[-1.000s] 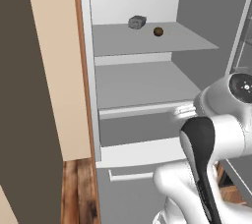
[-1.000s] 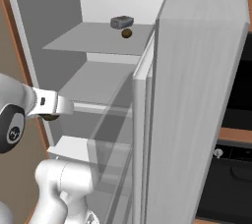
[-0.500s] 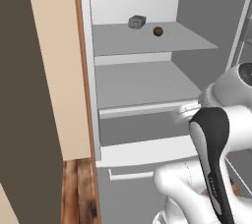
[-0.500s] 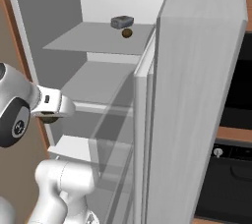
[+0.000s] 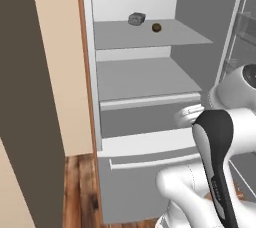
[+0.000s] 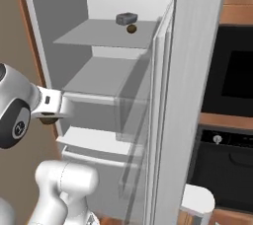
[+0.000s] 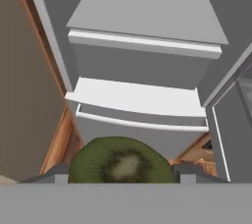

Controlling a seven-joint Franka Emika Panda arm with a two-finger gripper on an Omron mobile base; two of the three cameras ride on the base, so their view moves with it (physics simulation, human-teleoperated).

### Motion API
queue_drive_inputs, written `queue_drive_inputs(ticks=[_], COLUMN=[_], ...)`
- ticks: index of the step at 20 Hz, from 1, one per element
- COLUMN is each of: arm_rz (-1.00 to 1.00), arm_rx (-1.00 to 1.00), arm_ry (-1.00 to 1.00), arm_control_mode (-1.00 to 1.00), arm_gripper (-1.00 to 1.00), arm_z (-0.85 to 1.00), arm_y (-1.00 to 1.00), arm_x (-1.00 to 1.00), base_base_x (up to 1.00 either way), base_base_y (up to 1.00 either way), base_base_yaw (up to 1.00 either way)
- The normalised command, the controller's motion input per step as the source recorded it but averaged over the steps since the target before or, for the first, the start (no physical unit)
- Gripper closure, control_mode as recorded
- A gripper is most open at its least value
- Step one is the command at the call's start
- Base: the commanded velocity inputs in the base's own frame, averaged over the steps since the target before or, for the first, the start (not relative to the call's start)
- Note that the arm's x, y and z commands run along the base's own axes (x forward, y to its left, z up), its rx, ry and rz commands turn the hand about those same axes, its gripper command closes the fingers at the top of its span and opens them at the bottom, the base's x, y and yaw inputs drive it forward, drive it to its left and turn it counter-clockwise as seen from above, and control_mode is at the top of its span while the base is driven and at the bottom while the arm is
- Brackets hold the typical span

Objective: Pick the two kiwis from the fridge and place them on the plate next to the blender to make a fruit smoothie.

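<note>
My gripper (image 7: 123, 174) is shut on a kiwi (image 7: 120, 161), whose green-brown end bulges between the two fingertips. In the right base view this kiwi (image 6: 48, 120) hangs under my hand, in front of the open fridge (image 6: 192, 71) at drawer height. In the left base view my hand (image 5: 191, 113) hovers by the drawer front. The other kiwi (image 5: 156, 27) lies on the fridge's upper shelf, also seen as a small brown fruit (image 6: 131, 29) in the right base view. The plate and the blender are out of view.
A grey angular lump (image 5: 136, 18) sits on the upper shelf just left of the kiwi. The fridge door (image 6: 163, 120) stands open on the right. A black built-in oven (image 6: 232, 66) lies beyond it. A tan wall panel (image 5: 55, 72) flanks the fridge on the left.
The arm's upper links have shifted slightly to the right in the left base view. The hand with the kiwi has barely moved in front of the drawer.
</note>
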Motion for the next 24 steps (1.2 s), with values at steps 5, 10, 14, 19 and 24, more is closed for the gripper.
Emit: queue_drive_inputs(ticks=[5, 10, 14, 19, 24], arm_rz=[0.00, 0.00, 0.00, 0.00, 0.00], arm_rx=[0.00, 0.00, 0.00, 0.00, 0.00], arm_ry=[0.00, 0.00, 0.00, 0.00, 0.00], arm_control_mode=[1.00, 1.00, 1.00, 1.00, 1.00], arm_gripper=[1.00, 1.00, 1.00, 1.00, 1.00], arm_z=[0.00, 0.00, 0.00, 0.00, 0.00], arm_y=[0.00, 0.00, 0.00, 0.00, 0.00], arm_x=[0.00, 0.00, 0.00, 0.00, 0.00], base_base_x=[-0.54, -0.67, -0.76, -0.88, -0.90], base_base_y=[0.33, 0.30, 0.09, 0.14, 0.14], base_base_yaw=[0.00, -0.01, -0.18, -0.31, -0.48])
